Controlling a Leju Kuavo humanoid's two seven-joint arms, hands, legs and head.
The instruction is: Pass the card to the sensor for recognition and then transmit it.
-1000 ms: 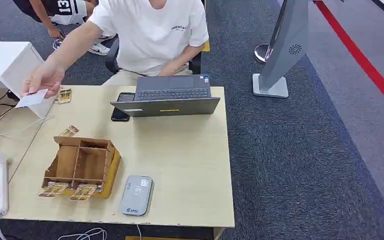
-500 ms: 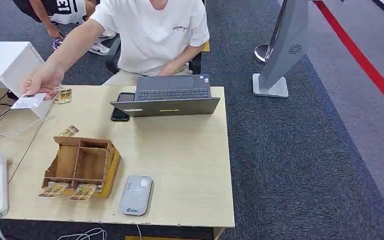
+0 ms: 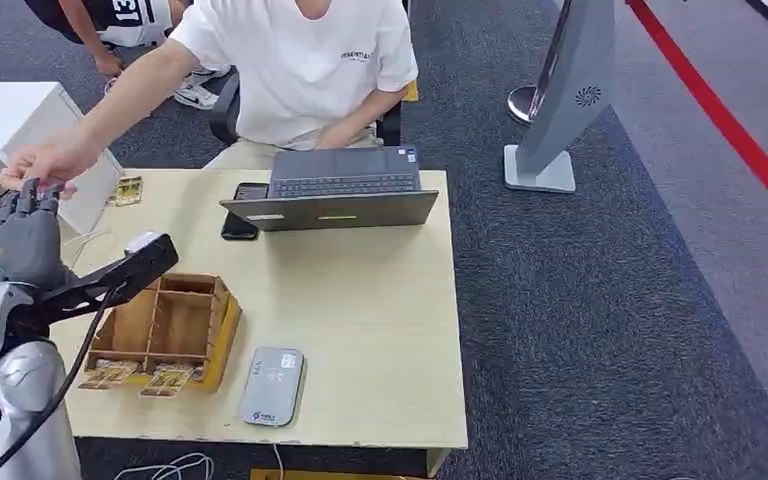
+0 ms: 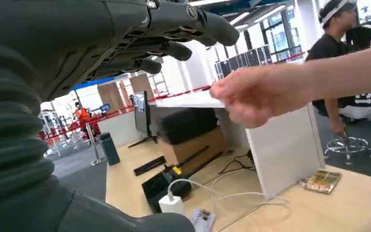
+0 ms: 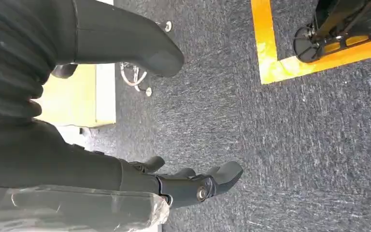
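Left hand [image 3: 15,245] reaches toward person's card [image 4: 188,99].

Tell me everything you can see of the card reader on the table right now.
The flat grey card reader with rounded corners lies face up near the front edge of the light wooden table, just right of the open wooden compartment box. Its top bears a small contactless symbol and markings too small to read. Nothing rests on it.

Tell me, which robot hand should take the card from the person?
Probably the left hand. It is raised with open fingers right by the person's hand holding out the white card. The right hand hangs low over the carpet.
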